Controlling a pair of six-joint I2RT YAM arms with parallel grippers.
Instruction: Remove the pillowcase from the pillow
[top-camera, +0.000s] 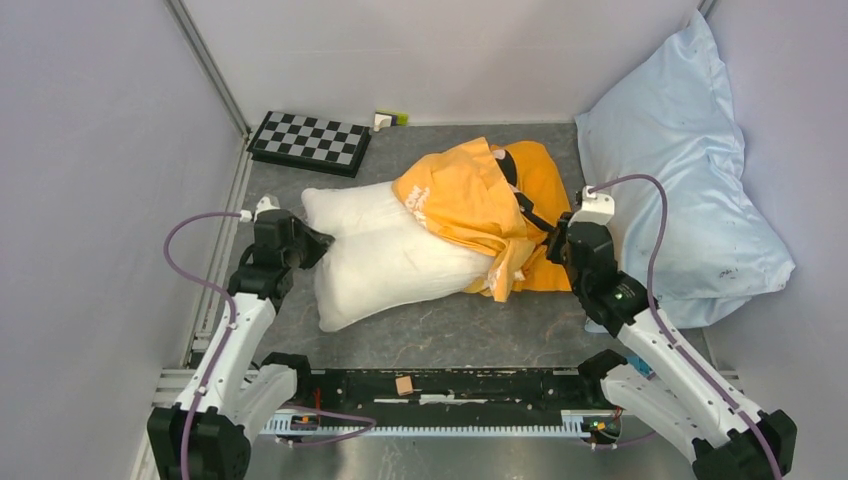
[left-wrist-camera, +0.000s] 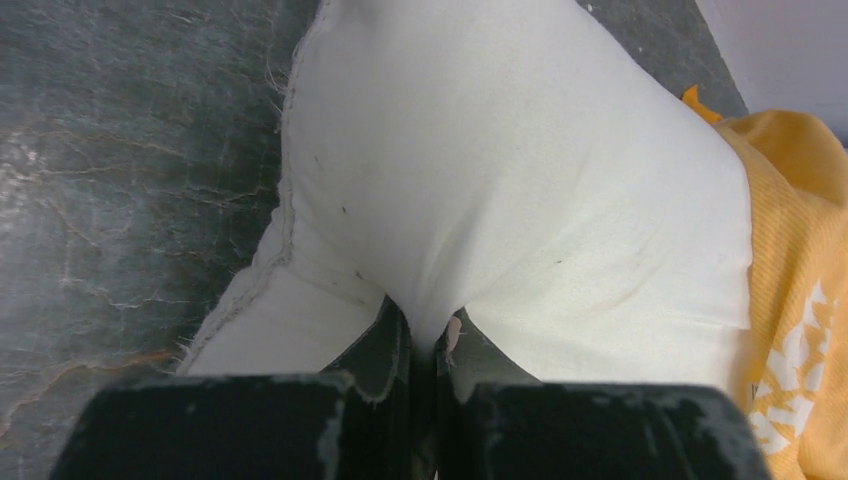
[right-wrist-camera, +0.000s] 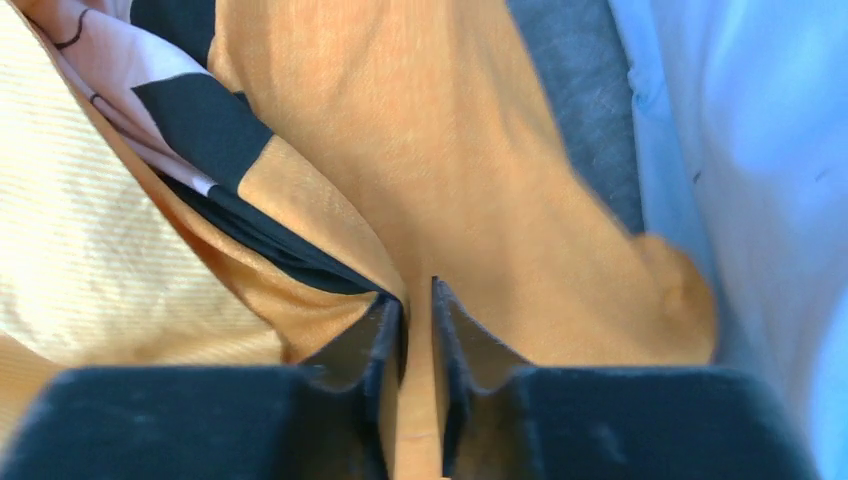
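My left end effector (left-wrist-camera: 425, 322) is closed on the plump white stuffed pillow (top-camera: 385, 265); my right end effector (right-wrist-camera: 418, 297) is letting go of the thin bright orange printed pillowcase (top-camera: 470, 195), which hides the pillow's right end.

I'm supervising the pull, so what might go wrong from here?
1. The left gripper pinches only a small fold of the pillow, which may slip free.
2. The right gripper is letting go of a thin pleat of the pillowcase, bunched over the pillow's other half; it may snag.
3. The blue pillow beside the right gripper may get pushed.
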